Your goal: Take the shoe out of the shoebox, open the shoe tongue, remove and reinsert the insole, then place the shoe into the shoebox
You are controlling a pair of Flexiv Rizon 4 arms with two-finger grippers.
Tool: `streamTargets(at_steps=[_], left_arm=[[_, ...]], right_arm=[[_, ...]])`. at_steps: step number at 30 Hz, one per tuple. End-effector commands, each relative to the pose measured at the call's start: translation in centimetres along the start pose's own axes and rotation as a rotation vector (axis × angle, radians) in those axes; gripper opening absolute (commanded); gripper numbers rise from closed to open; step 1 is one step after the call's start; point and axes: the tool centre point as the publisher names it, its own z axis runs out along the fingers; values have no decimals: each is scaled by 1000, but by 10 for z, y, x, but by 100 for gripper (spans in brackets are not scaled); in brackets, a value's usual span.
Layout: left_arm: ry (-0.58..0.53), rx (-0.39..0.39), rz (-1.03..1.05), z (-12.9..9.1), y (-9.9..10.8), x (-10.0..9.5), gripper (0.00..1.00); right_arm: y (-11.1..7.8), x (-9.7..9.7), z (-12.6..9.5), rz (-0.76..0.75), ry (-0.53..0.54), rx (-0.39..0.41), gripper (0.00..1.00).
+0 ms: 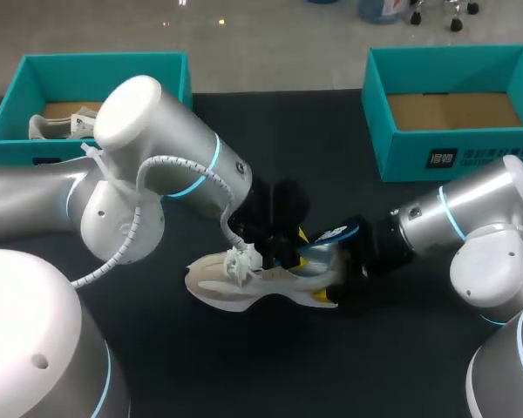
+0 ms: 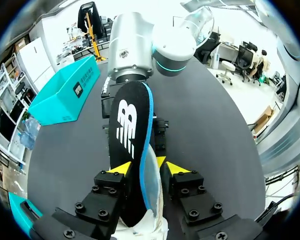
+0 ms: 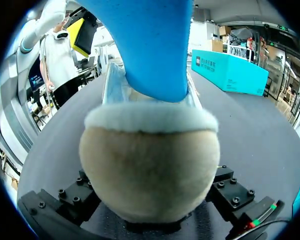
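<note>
A cream shoe [image 1: 235, 283] stands on its sole at the middle of the black table, toe toward my left arm. My right gripper [image 1: 344, 279] is shut on its heel [image 3: 150, 165], which fills the space between the fingers and hides their tips. An insole, black on top and blue underneath [image 2: 130, 125] [image 3: 150, 50], sticks up out of the shoe's opening [image 1: 334, 233]. My left gripper [image 1: 283, 252] hovers over the opening. It is open [image 2: 146, 167], and the insole stands between its yellow fingertips [image 2: 177, 167] without being pinched.
An open teal shoebox [image 1: 471, 144] stands at the back right, its cardboard floor bare. Another teal box [image 1: 105, 61] at the back left holds a second shoe [image 1: 57, 126]. My arms meet over the table's middle.
</note>
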Motion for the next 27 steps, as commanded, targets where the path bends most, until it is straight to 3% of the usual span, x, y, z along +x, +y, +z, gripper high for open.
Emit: streamTargets(at_steps=[1,15,21,27], left_arm=[[-47,0,-9,-3,7,4,39],[-131,-21,-14,-2,15,-8,32],[-135,-28,-8,2,13,-10,21],[-138,-33,-16,6,14,-13,17]], right_arm=[[-4,1,4,1,-1,4,0],[-4,1,4,1,-1,4,0],[-4,1,4,1,-1,4,0],[-4,1,4,1,-1,4,0]])
